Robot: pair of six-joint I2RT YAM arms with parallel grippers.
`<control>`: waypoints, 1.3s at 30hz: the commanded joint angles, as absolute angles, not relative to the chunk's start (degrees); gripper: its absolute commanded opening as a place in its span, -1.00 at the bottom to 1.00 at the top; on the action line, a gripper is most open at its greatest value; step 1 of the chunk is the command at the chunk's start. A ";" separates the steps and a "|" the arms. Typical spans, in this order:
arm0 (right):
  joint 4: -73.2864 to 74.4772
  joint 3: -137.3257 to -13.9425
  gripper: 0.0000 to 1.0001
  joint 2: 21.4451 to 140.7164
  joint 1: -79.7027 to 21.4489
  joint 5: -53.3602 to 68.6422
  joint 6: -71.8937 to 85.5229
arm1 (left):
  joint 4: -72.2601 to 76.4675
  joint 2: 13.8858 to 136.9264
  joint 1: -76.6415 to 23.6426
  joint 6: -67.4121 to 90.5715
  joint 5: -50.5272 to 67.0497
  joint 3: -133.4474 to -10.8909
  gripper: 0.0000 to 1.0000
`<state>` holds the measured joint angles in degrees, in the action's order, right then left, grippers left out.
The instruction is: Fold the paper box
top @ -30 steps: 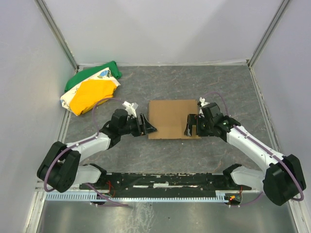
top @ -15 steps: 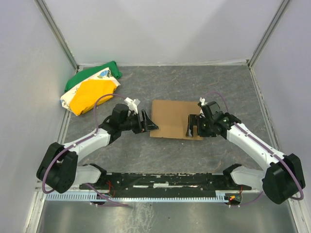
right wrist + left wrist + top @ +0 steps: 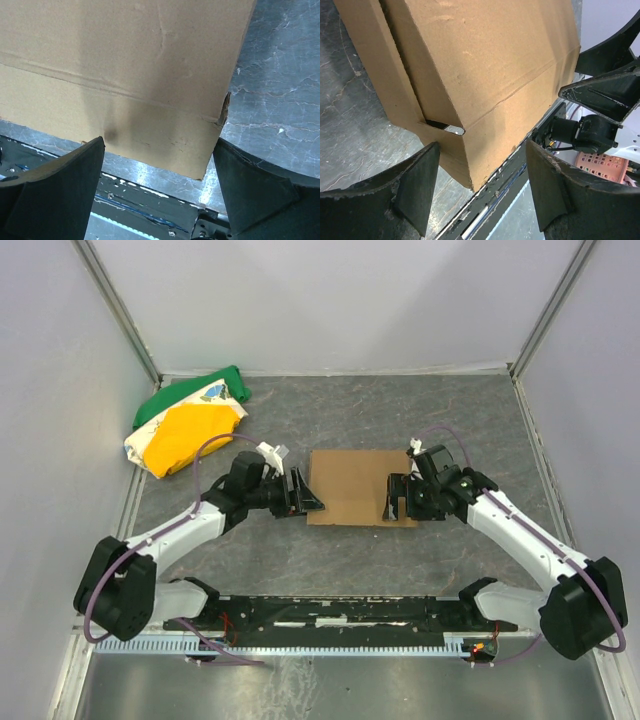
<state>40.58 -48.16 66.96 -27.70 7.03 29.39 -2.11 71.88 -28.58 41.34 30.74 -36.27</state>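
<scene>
Because the paper box (image 3: 352, 480) stands almost closed in the middle of the worktop (image 3: 350, 415), it is approached from both sides at once. The left claw (image 3: 306, 496) is spread at its left edge by the near corner, and the right claw (image 3: 393, 499) is spread wide at the right edge; nothing is pinched. Probably the lid's front flap is to be tucked in, so that the box closes.

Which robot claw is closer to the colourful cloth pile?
The left gripper, at the paper box's left edge. The cloth bundle lies in the far left corner on its side; the right gripper is across the box, farther away.
</scene>
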 commanded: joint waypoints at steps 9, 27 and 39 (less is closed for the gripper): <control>38.57 -49.53 0.90 67.98 -27.97 9.12 30.20 | 1.30 70.88 -27.59 41.65 35.83 -35.78 0.50; 37.35 -45.99 0.84 70.14 -28.02 5.33 28.32 | -1.88 75.43 -27.58 35.66 30.24 -34.02 0.46; 36.71 -45.79 0.77 67.65 -27.95 9.72 28.78 | 2.88 73.16 -27.63 40.47 35.67 -32.36 0.40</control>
